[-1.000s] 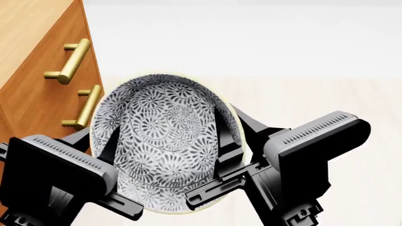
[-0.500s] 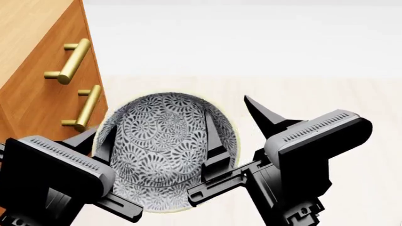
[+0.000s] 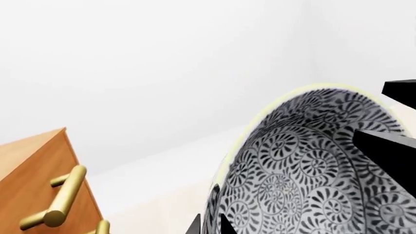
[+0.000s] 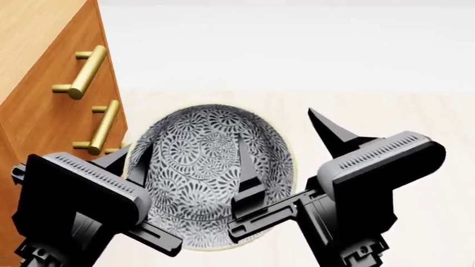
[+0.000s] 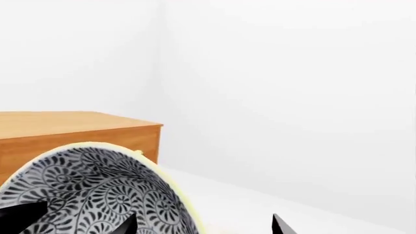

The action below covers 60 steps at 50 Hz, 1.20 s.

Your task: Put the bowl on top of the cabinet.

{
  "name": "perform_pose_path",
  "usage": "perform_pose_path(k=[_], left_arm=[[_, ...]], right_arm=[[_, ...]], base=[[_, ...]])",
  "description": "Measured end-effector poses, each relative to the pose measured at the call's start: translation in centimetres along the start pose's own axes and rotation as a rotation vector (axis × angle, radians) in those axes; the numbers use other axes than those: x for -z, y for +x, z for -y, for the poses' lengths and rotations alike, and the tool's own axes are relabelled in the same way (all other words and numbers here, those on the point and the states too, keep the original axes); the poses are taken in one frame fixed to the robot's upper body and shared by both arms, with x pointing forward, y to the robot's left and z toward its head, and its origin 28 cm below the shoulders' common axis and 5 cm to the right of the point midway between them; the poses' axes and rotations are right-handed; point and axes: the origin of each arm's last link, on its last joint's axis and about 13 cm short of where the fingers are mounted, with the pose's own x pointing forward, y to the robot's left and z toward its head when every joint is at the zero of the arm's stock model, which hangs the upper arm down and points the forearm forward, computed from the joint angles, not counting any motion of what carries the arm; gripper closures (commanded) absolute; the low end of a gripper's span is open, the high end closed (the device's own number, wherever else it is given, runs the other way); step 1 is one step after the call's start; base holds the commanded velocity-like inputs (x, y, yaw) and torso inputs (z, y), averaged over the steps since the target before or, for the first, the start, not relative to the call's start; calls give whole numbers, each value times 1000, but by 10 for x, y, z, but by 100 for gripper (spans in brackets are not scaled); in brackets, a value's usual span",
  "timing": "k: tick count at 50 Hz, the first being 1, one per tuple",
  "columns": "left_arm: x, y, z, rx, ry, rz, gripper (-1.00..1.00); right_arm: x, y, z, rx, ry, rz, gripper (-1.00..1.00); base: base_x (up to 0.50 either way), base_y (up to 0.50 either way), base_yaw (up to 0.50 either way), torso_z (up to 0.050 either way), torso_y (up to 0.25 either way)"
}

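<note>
— What am I holding?
— A deep round ceramic bowl (image 4: pixel 208 167) with dense grey floral print, centre frame, pinched across its rim by my left gripper (image 4: pixel 132 161). The orange-brown wooden cabinet (image 4: pixel 44 83) with brass bar handles (image 4: pixel 82 72) stands upper left.
— And the right gripper (image 4: pixel 286 150)?
— Spread wider than before, outer finger off the bowl.

A bare simulated room with a domestic feel: plain white walls (image 5: pixel 279 87) meet at a corner, and the floor (image 4: pixel 386 111) is pale, light wood-toned planking. The only furniture is an orange-brown wooden cabinet (image 4: pixel 37 83) with cylindrical brass bar handles (image 4: pixel 83 72) on its drawer fronts, the sort of piece found in a home.
</note>
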Motion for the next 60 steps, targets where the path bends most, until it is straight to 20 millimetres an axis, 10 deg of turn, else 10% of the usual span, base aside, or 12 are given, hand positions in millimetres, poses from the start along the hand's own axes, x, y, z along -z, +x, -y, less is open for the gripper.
perform_pose_path(k=[60], left_arm=[[-20, 64, 2, -66, 162, -73, 100]], right_arm=[[56, -79, 20, 240, 261, 189, -100]], base=[[0, 0, 0, 0, 0]])
